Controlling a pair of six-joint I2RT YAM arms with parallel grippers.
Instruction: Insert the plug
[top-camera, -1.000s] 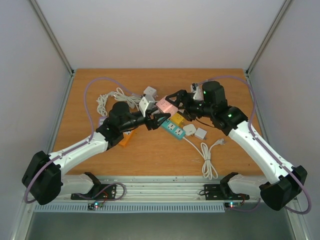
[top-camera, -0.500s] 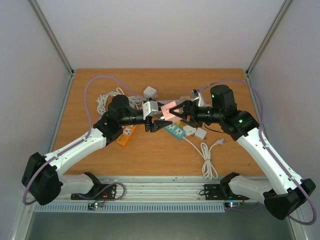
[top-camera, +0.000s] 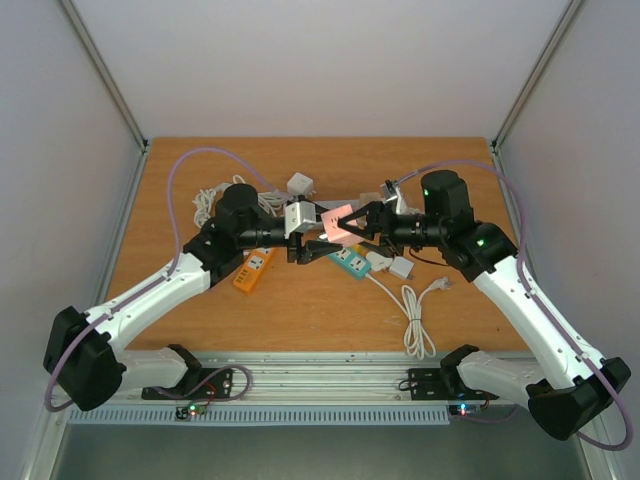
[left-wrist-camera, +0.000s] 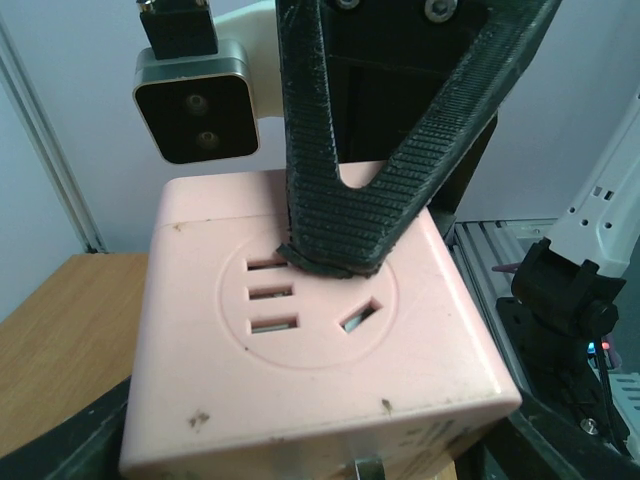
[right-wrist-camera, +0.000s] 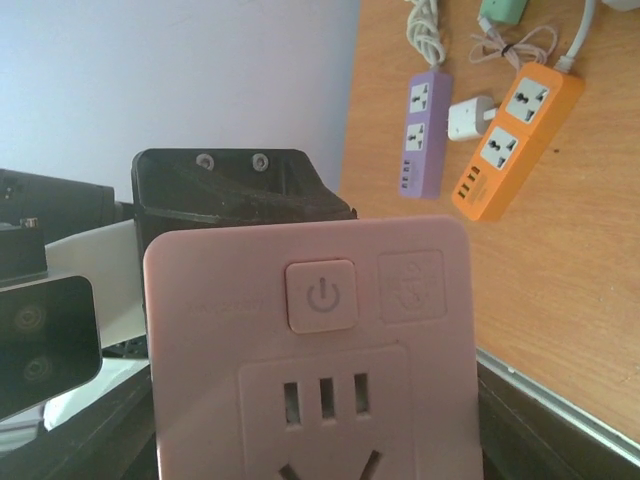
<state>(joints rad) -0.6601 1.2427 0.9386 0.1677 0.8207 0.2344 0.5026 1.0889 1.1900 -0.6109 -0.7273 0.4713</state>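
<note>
A pink socket cube (top-camera: 338, 222) is held in the air above the table's middle by my left gripper, which is shut on it. My right gripper is around the cube but not yet shut on it. In the left wrist view the cube's socket face (left-wrist-camera: 300, 310) fills the frame, one black right finger (left-wrist-camera: 350, 200) lies across it, and a metal prong (left-wrist-camera: 368, 468) shows at the bottom edge. In the right wrist view the cube's power-button face (right-wrist-camera: 320, 300) sits between my right gripper's (right-wrist-camera: 315, 440) fingers.
On the table below lie an orange power strip (top-camera: 254, 270), a teal strip (top-camera: 350, 262), white adapters (top-camera: 391, 263), a loose white cable (top-camera: 415, 322) and a coiled white cable (top-camera: 215, 200). A purple strip (right-wrist-camera: 422, 135) shows in the right wrist view.
The right gripper has partly closed around the pink cube. In the last half second the left gripper barely moved.
</note>
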